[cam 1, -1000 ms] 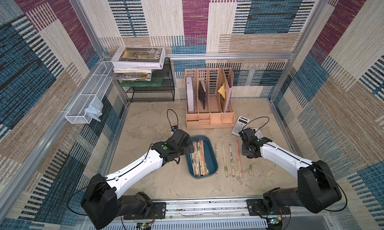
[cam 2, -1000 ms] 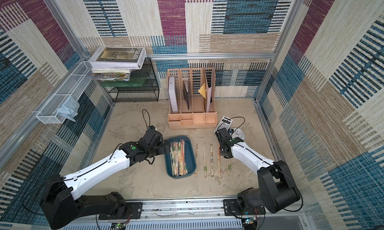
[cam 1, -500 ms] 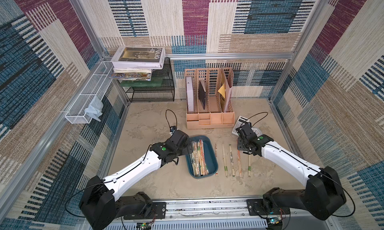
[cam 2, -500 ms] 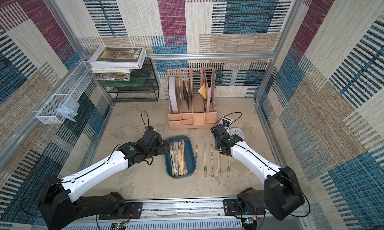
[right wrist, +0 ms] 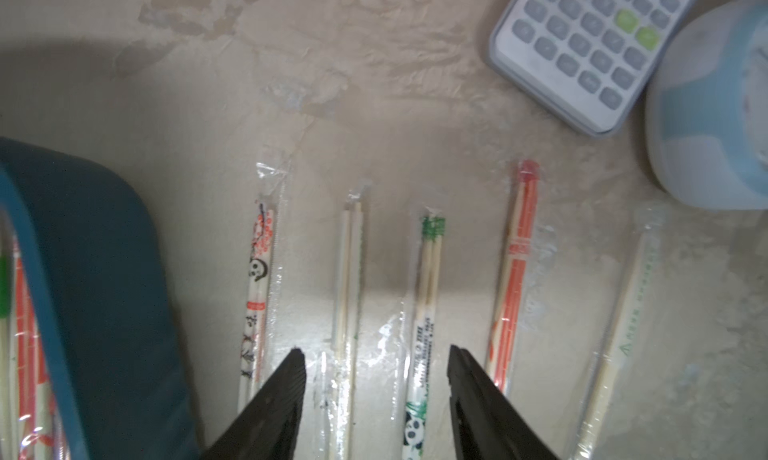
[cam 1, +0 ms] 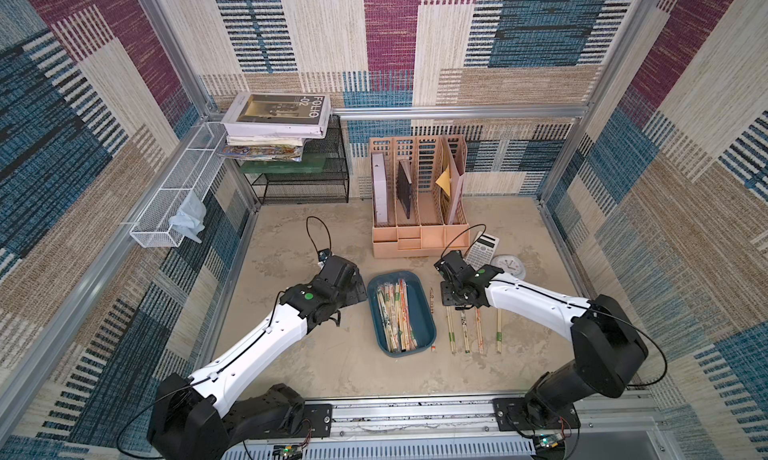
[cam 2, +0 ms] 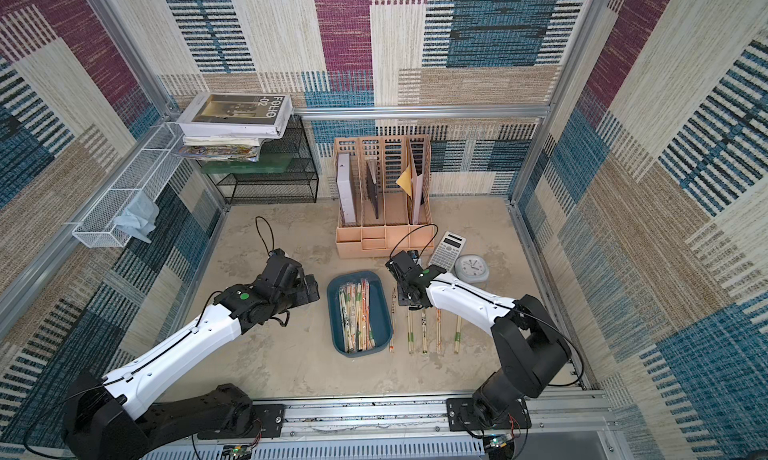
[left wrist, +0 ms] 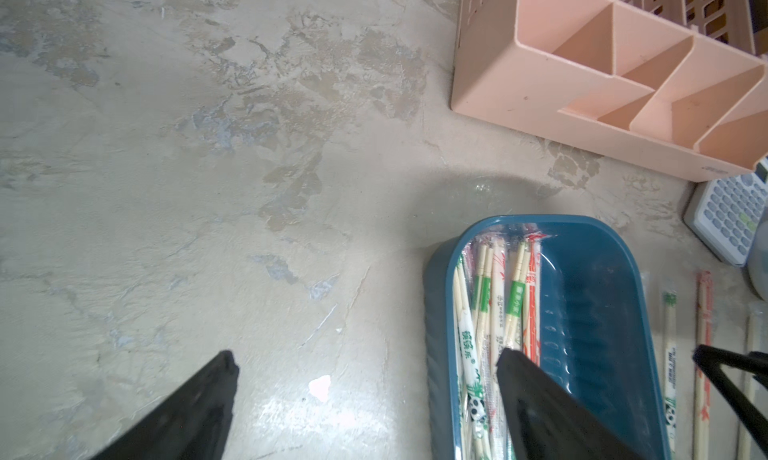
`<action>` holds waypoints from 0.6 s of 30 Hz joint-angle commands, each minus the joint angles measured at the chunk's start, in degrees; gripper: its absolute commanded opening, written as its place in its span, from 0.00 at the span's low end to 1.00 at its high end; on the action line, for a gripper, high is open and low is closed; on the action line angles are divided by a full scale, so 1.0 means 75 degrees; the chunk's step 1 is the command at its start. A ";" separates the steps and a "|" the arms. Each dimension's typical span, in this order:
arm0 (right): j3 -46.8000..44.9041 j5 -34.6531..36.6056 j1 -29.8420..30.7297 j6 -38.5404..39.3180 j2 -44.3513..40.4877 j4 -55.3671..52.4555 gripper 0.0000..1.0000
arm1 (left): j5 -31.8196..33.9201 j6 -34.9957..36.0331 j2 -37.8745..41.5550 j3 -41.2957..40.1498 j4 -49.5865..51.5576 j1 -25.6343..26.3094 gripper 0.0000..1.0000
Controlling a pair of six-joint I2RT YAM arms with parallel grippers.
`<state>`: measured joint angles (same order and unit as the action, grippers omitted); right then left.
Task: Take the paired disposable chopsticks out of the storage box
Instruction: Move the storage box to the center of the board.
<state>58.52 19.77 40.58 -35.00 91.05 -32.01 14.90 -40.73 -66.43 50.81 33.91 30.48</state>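
The table (cam 1: 291,237) carries an organiser (cam 1: 419,239) at the back and, in front of it, the box (cam 1: 420,312), which lies between the two arms. The left gripper (left wrist: 365,356) is spread wide and empty, one finger over the box, the other over bare table. The right gripper (right wrist: 376,352) is partly open and holds nothing, its jaws straddling two of five loose pairs (right wrist: 428,296) laid in a row just beside the box. More chopsticks (cam 1: 395,316) lie heaped in the box, on the side nearer the left arm.
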 commanded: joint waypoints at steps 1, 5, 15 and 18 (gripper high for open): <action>0.0346 -0.0126 0.0316 -0.0184 0.0398 0.0152 0.58 | -0.0082 0.0179 0.0167 -0.0064 0.0170 -0.0185 0.99; 0.1074 -0.0316 0.0861 -0.0254 0.1100 0.0163 0.57 | -0.0191 0.0204 0.0348 -0.0166 0.0198 -0.0423 0.99; 0.3183 -0.0736 0.1928 -0.0359 0.2514 -0.0189 0.56 | -0.0287 0.0261 0.0532 -0.0249 0.0289 -0.0682 0.99; 0.3194 -0.0587 0.1961 -0.0343 0.2220 -0.0269 0.56 | -0.0263 0.0274 0.0611 -0.0241 0.0358 -0.0749 0.99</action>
<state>82.15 14.57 55.29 -37.12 109.10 -31.94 13.13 -39.44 -62.30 48.75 35.75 25.19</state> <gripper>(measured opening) 0.558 0.993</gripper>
